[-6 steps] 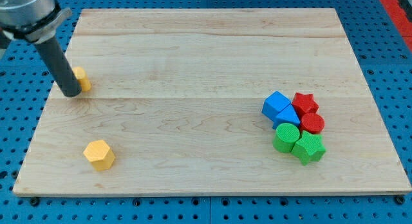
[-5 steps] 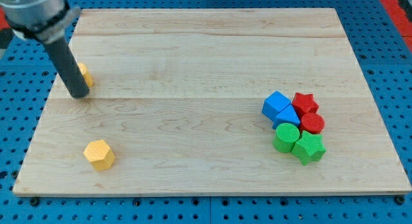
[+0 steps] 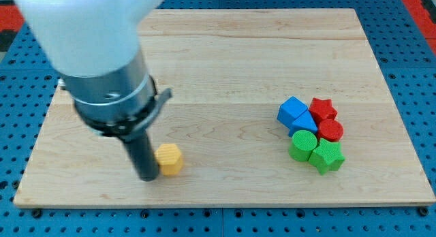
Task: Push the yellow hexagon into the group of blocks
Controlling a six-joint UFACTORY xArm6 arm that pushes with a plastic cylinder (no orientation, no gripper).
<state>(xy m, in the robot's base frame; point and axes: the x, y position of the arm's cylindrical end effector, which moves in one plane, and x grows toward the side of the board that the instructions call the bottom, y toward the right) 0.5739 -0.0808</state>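
Observation:
The yellow hexagon [image 3: 169, 159] lies near the board's bottom edge, left of centre. My tip [image 3: 148, 176] touches its left side. The group of blocks sits at the view's right: two blue blocks [image 3: 297, 115], a red star [image 3: 322, 109], a red cylinder [image 3: 331, 131], a green cylinder [image 3: 303, 144] and a green star, all close together. A wide gap separates the yellow hexagon from the group. The arm's large body hides the board's upper left, where a second yellow block stood earlier.
The wooden board [image 3: 225, 53] rests on a blue perforated table [image 3: 409, 60]. The arm's bulky grey and white body [image 3: 102, 53] covers the upper left of the view.
My tip has moved from the upper left down to the yellow hexagon. The hexagon has slid to the right along the bottom edge. The group has not moved.

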